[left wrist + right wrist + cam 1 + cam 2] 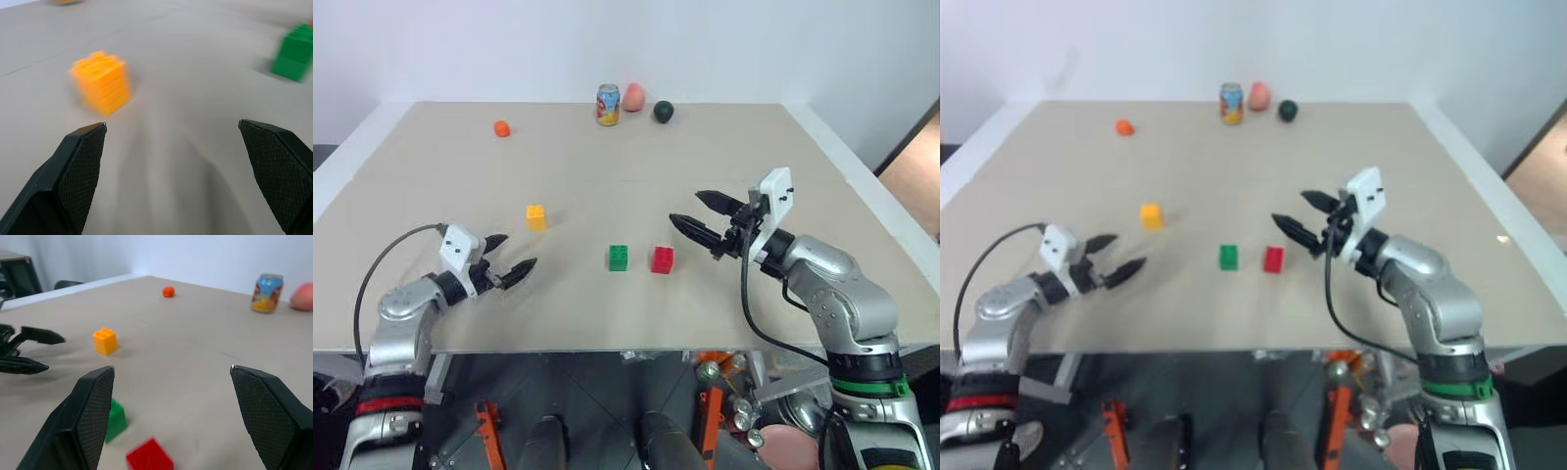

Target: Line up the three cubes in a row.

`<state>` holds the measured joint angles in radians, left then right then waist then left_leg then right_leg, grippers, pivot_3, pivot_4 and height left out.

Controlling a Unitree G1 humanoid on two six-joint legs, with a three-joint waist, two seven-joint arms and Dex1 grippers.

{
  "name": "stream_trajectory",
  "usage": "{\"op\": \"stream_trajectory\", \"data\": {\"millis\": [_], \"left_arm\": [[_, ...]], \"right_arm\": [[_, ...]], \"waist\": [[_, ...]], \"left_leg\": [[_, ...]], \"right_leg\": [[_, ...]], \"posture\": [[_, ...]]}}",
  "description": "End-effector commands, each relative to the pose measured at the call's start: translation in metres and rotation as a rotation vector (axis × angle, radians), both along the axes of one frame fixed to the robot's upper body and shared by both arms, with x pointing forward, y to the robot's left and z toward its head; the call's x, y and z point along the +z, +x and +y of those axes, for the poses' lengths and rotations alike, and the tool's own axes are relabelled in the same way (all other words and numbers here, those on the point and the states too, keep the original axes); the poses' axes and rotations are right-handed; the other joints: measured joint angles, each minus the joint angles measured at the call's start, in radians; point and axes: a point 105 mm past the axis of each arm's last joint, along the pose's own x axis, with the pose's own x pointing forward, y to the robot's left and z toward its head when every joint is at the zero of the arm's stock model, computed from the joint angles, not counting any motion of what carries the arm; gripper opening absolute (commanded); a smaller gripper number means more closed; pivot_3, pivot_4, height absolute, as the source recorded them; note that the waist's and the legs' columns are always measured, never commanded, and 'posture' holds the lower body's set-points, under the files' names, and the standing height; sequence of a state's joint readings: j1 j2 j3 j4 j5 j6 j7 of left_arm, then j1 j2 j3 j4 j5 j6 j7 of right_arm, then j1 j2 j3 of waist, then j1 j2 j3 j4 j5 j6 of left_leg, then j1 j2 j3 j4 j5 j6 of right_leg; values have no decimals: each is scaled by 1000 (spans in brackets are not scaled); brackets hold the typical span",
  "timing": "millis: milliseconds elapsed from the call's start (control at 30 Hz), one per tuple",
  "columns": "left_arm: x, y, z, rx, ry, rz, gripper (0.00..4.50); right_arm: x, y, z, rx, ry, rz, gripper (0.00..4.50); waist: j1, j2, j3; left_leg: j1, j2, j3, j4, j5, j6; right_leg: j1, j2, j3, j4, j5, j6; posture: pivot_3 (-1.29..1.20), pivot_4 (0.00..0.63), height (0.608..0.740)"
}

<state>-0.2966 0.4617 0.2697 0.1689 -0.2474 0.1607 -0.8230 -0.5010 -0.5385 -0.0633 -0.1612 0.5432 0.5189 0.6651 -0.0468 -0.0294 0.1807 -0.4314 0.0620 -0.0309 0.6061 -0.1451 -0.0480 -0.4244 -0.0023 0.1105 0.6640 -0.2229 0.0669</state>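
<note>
Three studded cubes lie on the beige table (607, 166). The yellow cube (536, 216) sits apart to the left. The green cube (618, 258) and the red cube (662, 259) stand side by side nearer the front edge. My left gripper (510, 258) hovers open near the front left, below the yellow cube, with nothing between its fingers. My right gripper (700, 217) is open and empty, just right of and above the red cube. In the left wrist view the yellow cube (101, 82) lies ahead of the left finger (73, 171).
At the table's far edge stand a drink can (608, 105), a pink fruit (634, 96) and a dark green ball (663, 112). A small orange fruit (502, 128) lies at the far left. White borders frame the table on both sides.
</note>
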Motion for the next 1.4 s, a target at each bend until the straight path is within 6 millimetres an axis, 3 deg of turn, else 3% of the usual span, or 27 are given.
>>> {"op": "stream_trajectory", "data": {"millis": [33,267,500,667,1133,1400], "left_arm": [[19,-1,16,157,-12,-68,4471],[15,16,19,217,42,-49,4471],[14,45,0,169,73,-32,4471],[15,54,-21,128,60,-6,4471],[3,71,-56,216,61,82,4471],[-4,84,-53,356,83,122,4471]], "right_arm": [[8,2,7,36,-4,-50,3916],[7,4,12,44,5,-62,3916],[7,-3,5,19,13,-70,3916],[7,-8,0,1,14,-74,3916],[8,-12,-3,-32,42,-70,3916],[7,-14,-6,-46,49,-65,3916]], "waist": [[0,0,0],[-1,0,0],[-1,0,0],[-1,0,0],[-1,0,0],[-1,0,0]], "left_leg": [[0,0,0,0,0,0],[1,0,1,0,0,0],[0,0,1,0,0,0],[0,0,1,-2,0,0],[0,-1,1,-2,0,0],[0,-1,0,-2,0,0]], "right_leg": [[0,0,0,0,0,0],[0,0,0,0,0,0],[0,0,0,0,0,0],[-1,0,0,0,0,1],[0,0,1,0,0,2],[0,0,1,0,0,2]], "posture": [[0,150,740],[0,150,740],[0,150,740],[0,150,740],[0,150,740],[0,150,740]]}}
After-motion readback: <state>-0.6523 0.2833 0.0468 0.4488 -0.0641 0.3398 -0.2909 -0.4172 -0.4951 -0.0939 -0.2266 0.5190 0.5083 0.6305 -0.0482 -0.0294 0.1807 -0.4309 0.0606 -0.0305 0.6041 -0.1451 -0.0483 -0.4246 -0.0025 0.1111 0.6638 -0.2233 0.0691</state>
